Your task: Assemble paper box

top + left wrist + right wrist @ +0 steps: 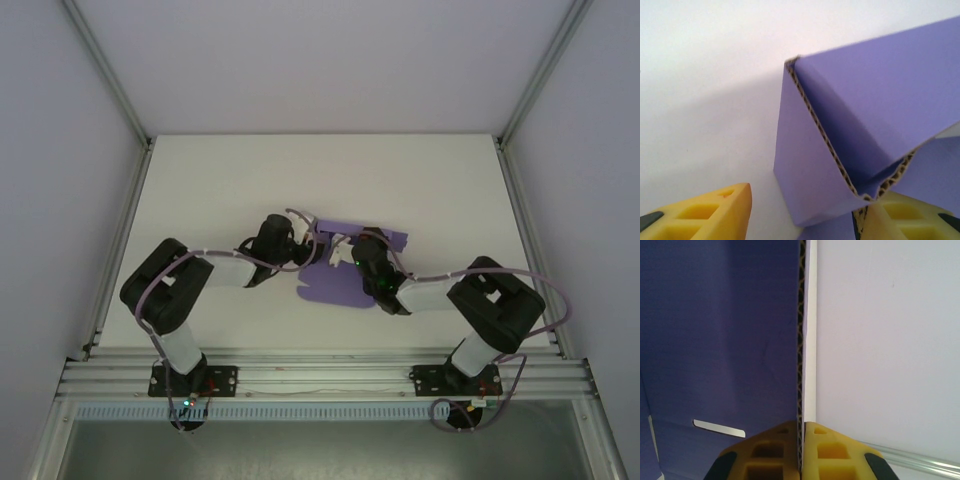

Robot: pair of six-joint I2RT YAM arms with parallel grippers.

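Note:
The paper box point(328, 285) is a purple corrugated card lying partly folded at the middle of the white table. In the right wrist view one wall of the box point(720, 340) stands on edge, and my right gripper point(803, 424) is shut on that wall's edge, one yellow finger on each face. My left gripper point(303, 248) is at the card's left side. In the left wrist view a folded flap point(815, 170) rises between the left gripper's point(810, 200) yellow fingers point(715, 215). The jaws stand apart: the right one is against the card, the left one has a gap beside it.
The white table point(200, 190) is bounded by aluminium frame rails point(120, 230) on both sides and a slotted rail point(320, 375) at the near edge. A narrow slot point(719, 428) is cut in the card's dark inner face.

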